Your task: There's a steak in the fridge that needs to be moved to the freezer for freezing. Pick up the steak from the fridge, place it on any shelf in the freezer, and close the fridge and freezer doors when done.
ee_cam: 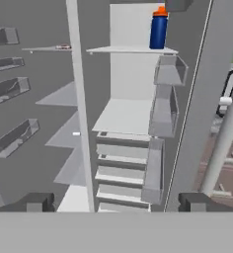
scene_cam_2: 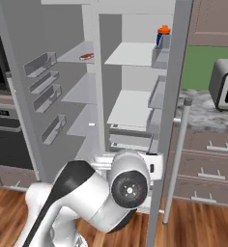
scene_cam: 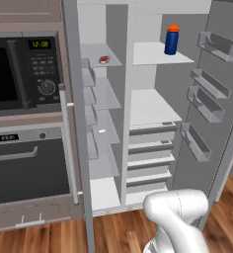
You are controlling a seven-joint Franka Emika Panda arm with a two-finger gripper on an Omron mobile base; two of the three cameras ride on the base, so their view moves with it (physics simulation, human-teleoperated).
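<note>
The steak [scene_cam: 104, 60] is a small red-pink slab lying on the top shelf [scene_cam: 96, 52] of the narrow freezer [scene_cam: 106, 94], and also appears as steak [scene_cam_2: 86, 56] and steak [ee_cam: 63, 47]. The wider fridge [scene_cam: 153, 106] beside it holds a blue bottle [scene_cam: 172, 39] on its top shelf. Both doors stand open: the freezer door [scene_cam: 75, 108] at the left, the fridge door [scene_cam: 214, 99] with clear bins at the right. My gripper [ee_cam: 118, 202] is open, holds nothing, and hangs low in front of the unit, well back from the shelves.
A black microwave [scene_cam: 19, 69] and wall oven [scene_cam: 29, 168] stand left of the freezer door. Right of the fridge door edge [scene_cam_2: 171, 120] is a stone counter with a toaster [scene_cam_2: 226, 84] over drawers. Wood floor [scene_cam: 118, 232] lies below.
</note>
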